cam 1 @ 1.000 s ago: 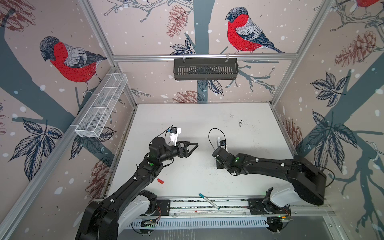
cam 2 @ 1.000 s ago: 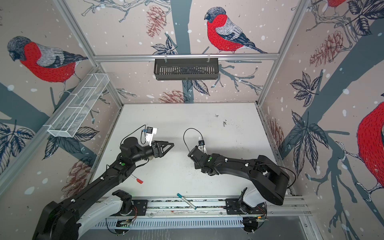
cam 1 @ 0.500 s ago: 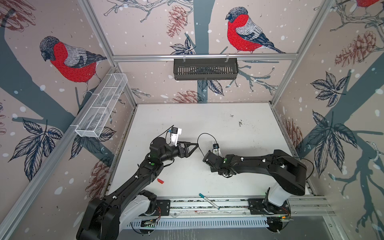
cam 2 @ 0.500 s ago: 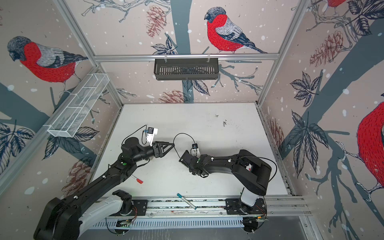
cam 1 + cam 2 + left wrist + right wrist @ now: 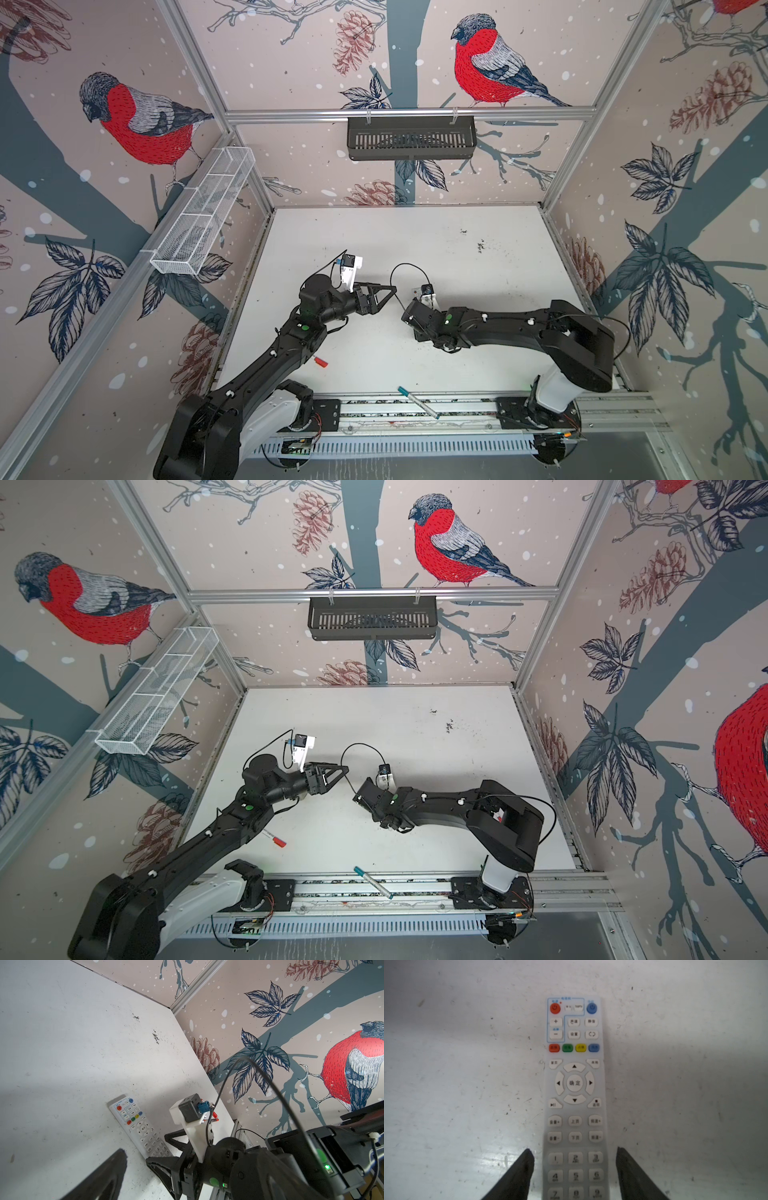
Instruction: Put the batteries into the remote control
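Note:
The remote control [image 5: 574, 1093] is slim and white and lies flat on the table, buttons up. My right gripper [image 5: 574, 1153] is open over its number-pad end. One dark finger [image 5: 521, 1169] stands on each side of it, with a gap between each finger and the remote's edges. The left wrist view shows the same remote control [image 5: 139, 1124] under the right gripper [image 5: 155, 1149]. My left gripper [image 5: 382, 293] hovers open and empty just left of the right wrist. I cannot make out the batteries. Two small red-orange things [image 5: 214, 1118] lie beyond the right wrist camera, too small to name.
A red-capped marker [image 5: 320, 361] lies beside the left arm. A teal-capped pen [image 5: 417, 401] rests on the front rail. A black basket [image 5: 411, 137] hangs on the back wall, and a white wire basket [image 5: 203, 216] hangs on the left wall.
The right arm has swung its gripper leftward across the table, closer to the left gripper. The left arm has stayed where it was.

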